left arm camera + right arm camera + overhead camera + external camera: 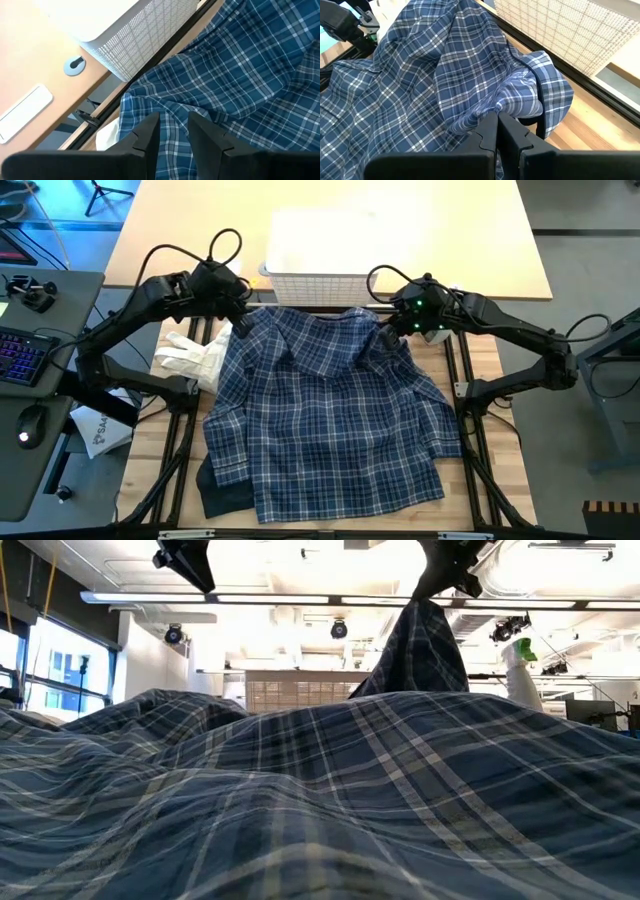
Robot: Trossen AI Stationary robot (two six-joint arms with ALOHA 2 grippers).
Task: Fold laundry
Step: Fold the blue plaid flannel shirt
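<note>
The blue-and-white plaid shirt [325,415] lies spread over the middle of the table. A dark piece [215,495] sticks out from under its near left corner. My left gripper [173,131] hovers open above the shirt's far left corner [245,325], with nothing hanging from it in the low view [185,560]. My right gripper [496,116] is shut on the shirt at its far right corner [390,330]. My right gripper pinches a bunched fold of the plaid shirt [487,107] between its two fingers, at the shirt's far right corner. The fingers slant down from the table's right. The cloth rises to the gripper in a narrow peak [425,635]; the rest of the shirt lies on the table.
A white lattice basket [320,275] stands at the far edge, just behind the shirt. A white cloth [195,355] lies to the shirt's left, under my left arm. Black frame rails [465,390] run along both sides of the work area.
</note>
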